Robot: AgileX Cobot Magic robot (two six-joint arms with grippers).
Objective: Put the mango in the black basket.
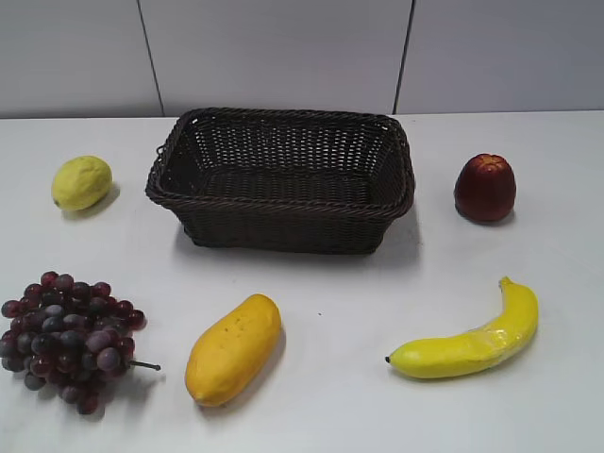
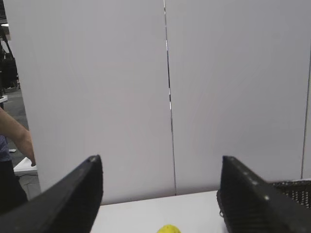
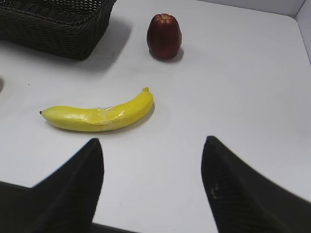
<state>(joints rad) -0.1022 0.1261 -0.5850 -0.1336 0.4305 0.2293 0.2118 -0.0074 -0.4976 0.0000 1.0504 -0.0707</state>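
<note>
Oval orange-yellow smooth mango [image 1: 233, 348] lies w/ nothing touching it, in front of dark woven wicker basket [image 1: 281, 179]. Prob. firm, slick, rolls; grab across its middle. Left gripper [image 2: 160, 194] & right gripper [image 3: 151, 179]: jaws apart, empty.

Bare table [image 1: 330, 311] rings the mango [image 1: 233, 348] — grapes [image 1: 66, 335] close left, banana [image 1: 469, 343] well right.
</note>
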